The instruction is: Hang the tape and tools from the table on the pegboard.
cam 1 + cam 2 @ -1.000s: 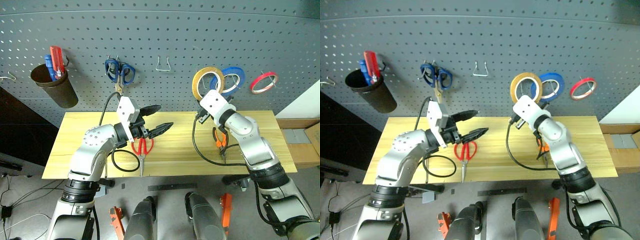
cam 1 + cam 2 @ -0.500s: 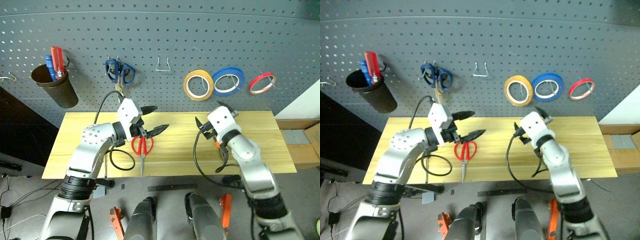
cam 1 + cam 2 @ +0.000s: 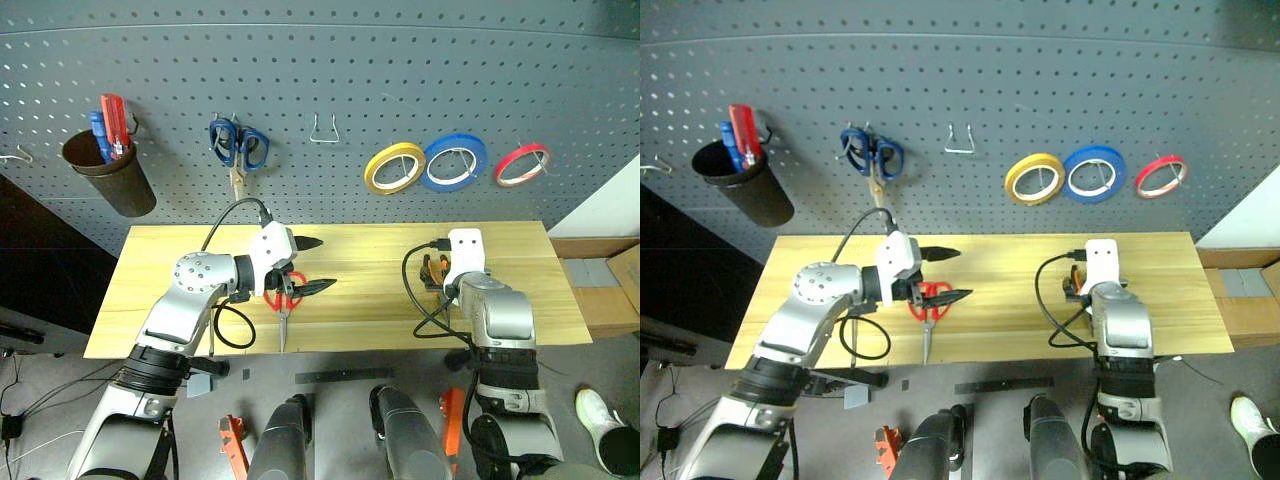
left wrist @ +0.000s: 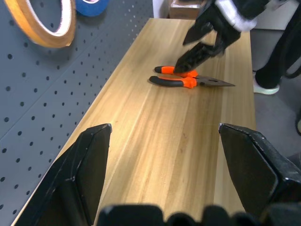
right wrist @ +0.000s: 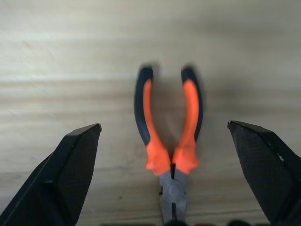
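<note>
Yellow tape (image 3: 394, 167) hangs on the pegboard (image 3: 320, 60); our right gripper (image 5: 167, 155) gapes over the pliers (image 5: 169, 125) on the worktop (image 3: 360, 320) — descend, close; left gripper (image 3: 312, 265) open above the red scissors (image 3: 284, 296).

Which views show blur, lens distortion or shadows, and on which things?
Right wrist view: the pliers look soft, their handle tips smeared, with a faint shadow on the wood between the handles. Left wrist view: the right gripper over the pliers is blurred. Left eye view: the rows of holes in the pegboard bow in a curve, a wide-lens effect, and the table is evenly lit.
</note>
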